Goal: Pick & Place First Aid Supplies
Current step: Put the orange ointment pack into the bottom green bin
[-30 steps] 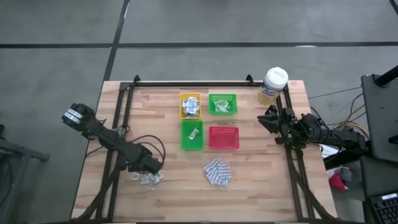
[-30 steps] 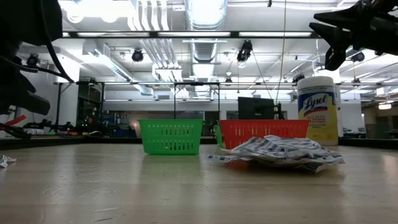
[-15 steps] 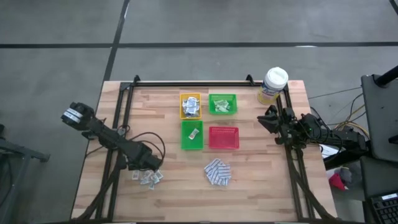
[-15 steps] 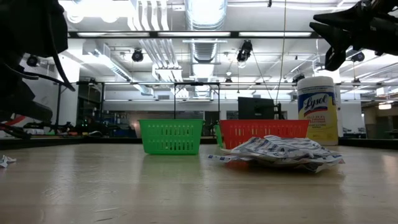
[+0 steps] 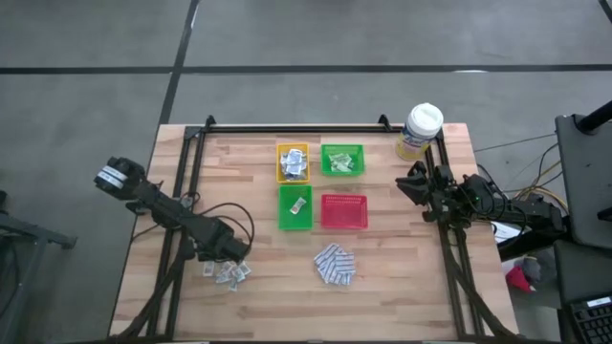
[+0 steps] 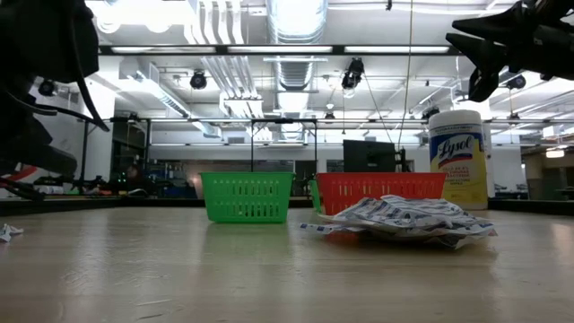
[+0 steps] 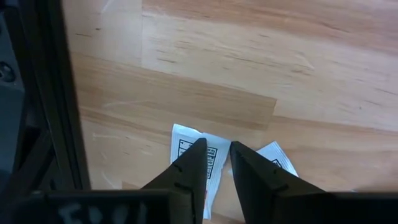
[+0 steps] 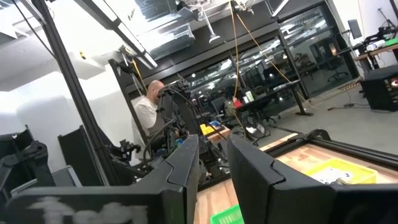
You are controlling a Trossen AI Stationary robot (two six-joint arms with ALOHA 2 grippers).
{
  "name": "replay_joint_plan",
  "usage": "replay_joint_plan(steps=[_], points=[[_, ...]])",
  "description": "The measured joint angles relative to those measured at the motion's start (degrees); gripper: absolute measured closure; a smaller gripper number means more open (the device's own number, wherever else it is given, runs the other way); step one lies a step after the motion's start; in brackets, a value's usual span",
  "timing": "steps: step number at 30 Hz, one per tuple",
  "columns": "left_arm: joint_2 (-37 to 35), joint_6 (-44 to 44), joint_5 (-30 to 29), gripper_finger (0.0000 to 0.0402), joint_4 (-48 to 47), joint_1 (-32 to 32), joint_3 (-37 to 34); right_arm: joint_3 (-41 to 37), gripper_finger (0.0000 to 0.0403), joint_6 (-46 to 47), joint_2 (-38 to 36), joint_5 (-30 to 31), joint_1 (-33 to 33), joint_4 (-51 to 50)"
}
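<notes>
The counter carries four small trays near its middle and two loose heaps of first aid supplies nearer the front. The larger heap lies in front of the red tray; the smaller heap lies towards the left side, with the left gripper just over it. More packets already sit in the yellow tray and both green trays.

These are thin, flat, very light packets, probably crinkly and a little slippery. They should slide away sooner than lift if nudged, and overlapped ones may come up together. A raised edge or corner of a single sachet looks like the best place to take hold, pinched flat from above.

The high view gives the whole layout and both grippers. The left wrist view shows the left fingers slightly parted, their tips over a white printed sachet with a second one beside it; I cannot tell whether the tips touch it, and nothing seems pinched.

The low view shows the larger heap mounded and rumpled, not flat, and the yellow canister behind it. The right gripper waits raised at the right edge by the canister, fingers a little apart and holding nothing; its wrist view looks across into the room, where a person stands.
</notes>
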Motion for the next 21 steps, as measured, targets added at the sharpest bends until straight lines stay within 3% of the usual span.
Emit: replay_joint_plan(steps=[11, 21], points=[[0.0, 0.1, -1.3, 0.0365, -0.1, 0.0, 0.0, 0.0, 0.0335, 0.0, 0.0, 0.3, 0.0, 0.0], [0.0, 1.5, -1.7, 0.0398, 0.0, 0.0, -0.3, 0.0, 0.0323, -0.2, 0.0, 1.6, 0.0, 0.0]])
